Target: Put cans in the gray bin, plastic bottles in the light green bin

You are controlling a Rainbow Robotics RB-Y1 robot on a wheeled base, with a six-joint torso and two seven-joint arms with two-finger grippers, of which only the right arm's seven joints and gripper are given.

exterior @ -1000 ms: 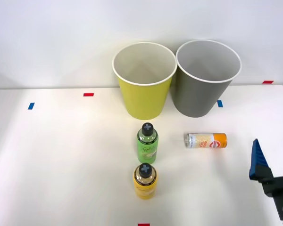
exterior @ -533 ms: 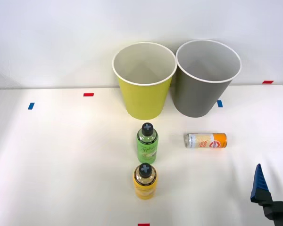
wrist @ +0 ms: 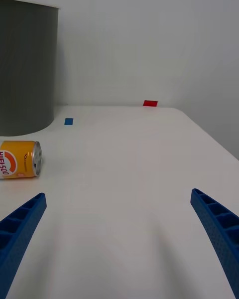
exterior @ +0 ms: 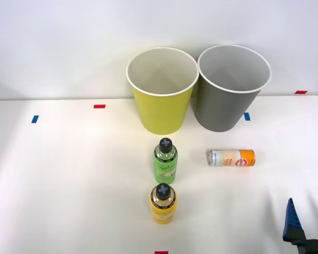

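Note:
An orange and silver-white can [exterior: 230,157] lies on its side on the white table, in front of the gray bin [exterior: 230,106]. The light green bin [exterior: 161,114] stands just left of the gray one; both are upright and show pale insides. A green bottle [exterior: 165,163] and a yellow bottle [exterior: 162,205], both black-capped, stand upright in a line in front of the light green bin. My right gripper [wrist: 117,194] is open and holds nothing, low at the table's front right; one blue finger [exterior: 292,222] shows there. In the wrist view the can [wrist: 19,159] lies ahead and off to one side, with the gray bin [wrist: 25,65] behind it.
Small tape marks sit on the table: red ones [exterior: 99,106] [exterior: 301,92] and blue ones [exterior: 35,119] [exterior: 247,116]. A white wall rises right behind the bins. The table's right edge [wrist: 209,134] runs close to my gripper.
My right gripper has drawn back toward the table's front right corner, sinking lower in the front view. The can, bottles and bins have not moved.

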